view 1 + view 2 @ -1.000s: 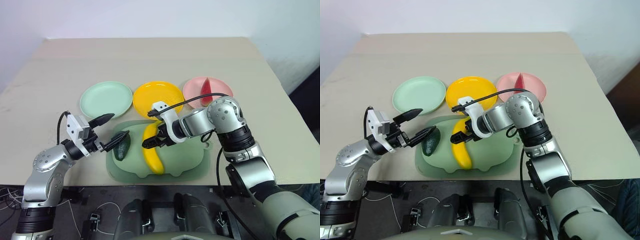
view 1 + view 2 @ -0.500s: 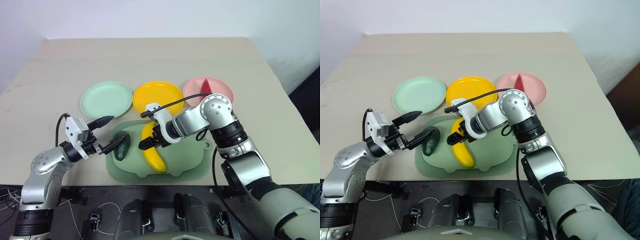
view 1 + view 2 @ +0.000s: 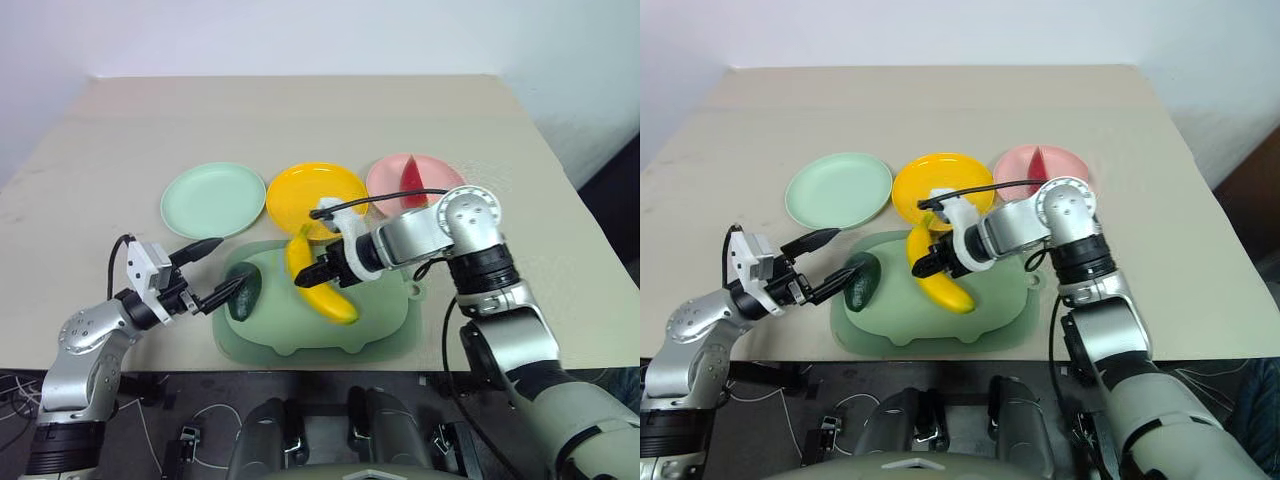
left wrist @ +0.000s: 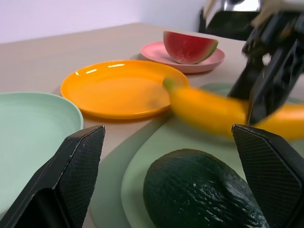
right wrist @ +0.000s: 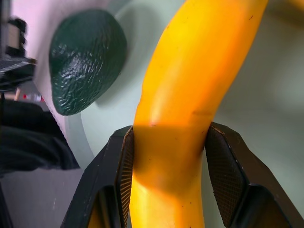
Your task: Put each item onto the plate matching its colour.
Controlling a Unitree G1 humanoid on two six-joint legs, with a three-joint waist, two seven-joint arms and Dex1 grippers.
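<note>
The right gripper [image 3: 318, 276] is clamped on the banana [image 3: 318, 283], one black finger pressed to each side of it near its middle, as the right wrist view shows plainly. The banana hangs tilted above the tray [image 3: 380, 335], its stem end toward the yellow plate [image 3: 300, 195] and its other end low over the tray's middle; whether that low end touches the tray cannot be told. A black cable loops over the right wrist.

The left gripper [image 3: 211, 272] stands with its jaws spread wide and nothing between them. It reaches in from the tabletop's near left, its fingers on either side of the tray's left edge, the nearer fingertip just beside the avocado [image 3: 243, 295]. The avocado lies on the tray's left part, close to the banana but apart from it.

Three plates sit in a row beyond the tray, toward the middle of the tabletop [image 3: 300, 120]: the mint plate [image 3: 205, 200] to the left, the yellow one in the centre, the pink plate [image 3: 385, 180] to the right. The watermelon [image 3: 417, 180] rests on the pink plate, rind down.

No writing, label or brand can be read on anything here.
</note>
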